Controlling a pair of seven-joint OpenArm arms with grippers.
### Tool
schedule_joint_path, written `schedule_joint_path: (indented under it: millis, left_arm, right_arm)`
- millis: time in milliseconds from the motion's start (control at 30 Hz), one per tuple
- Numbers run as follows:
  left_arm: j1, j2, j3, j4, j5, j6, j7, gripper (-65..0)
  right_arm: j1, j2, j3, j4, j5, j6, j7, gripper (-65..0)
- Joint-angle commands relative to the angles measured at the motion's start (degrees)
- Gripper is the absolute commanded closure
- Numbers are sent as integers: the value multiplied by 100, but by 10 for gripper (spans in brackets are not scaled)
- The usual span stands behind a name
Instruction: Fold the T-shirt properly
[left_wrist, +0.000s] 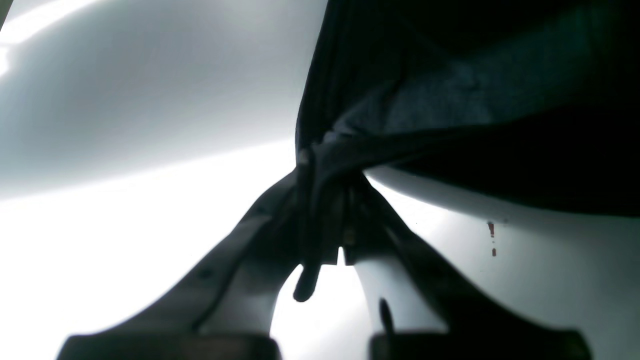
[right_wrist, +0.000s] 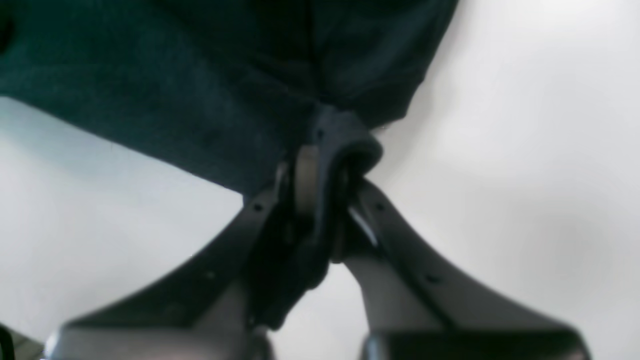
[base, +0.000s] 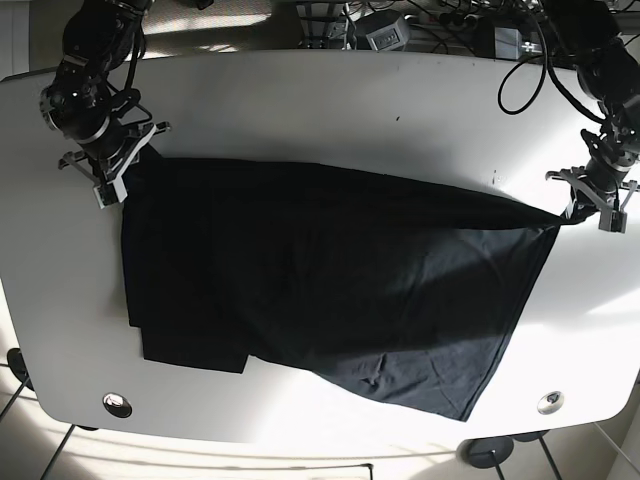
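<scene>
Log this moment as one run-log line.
phase: mid-fold | left pincer: shut on T-shirt corner | right pincer: shut on opposite corner | shirt: stretched between them, rest lying on table
</scene>
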Motion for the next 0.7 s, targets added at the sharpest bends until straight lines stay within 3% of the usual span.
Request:
schedule_joint_path:
  millis: [33, 267, 300, 367, 700]
  left_arm:
    - [295, -129, -251, 344, -79, -12, -158, 0]
    - [1210, 12, -699, 828, -61, -47, -150, 0]
    - [1297, 12, -734, 889, -61, -47, -150, 0]
    - [1491, 21, -760, 1030, -70, -47, -150, 0]
    - [1456, -15, -708, 1074, -52, -47, -150, 0]
  right_arm:
    - [-161, 81, 105, 137, 53, 10, 116, -21]
    - [-679, 107, 316, 137, 53, 10, 116, -21]
    - [-758, 116, 316, 137, 53, 72, 116, -21]
    - [-890, 116, 325, 137, 9, 371, 116, -21]
    - [-1216, -34, 624, 129, 44, 375, 134, -21]
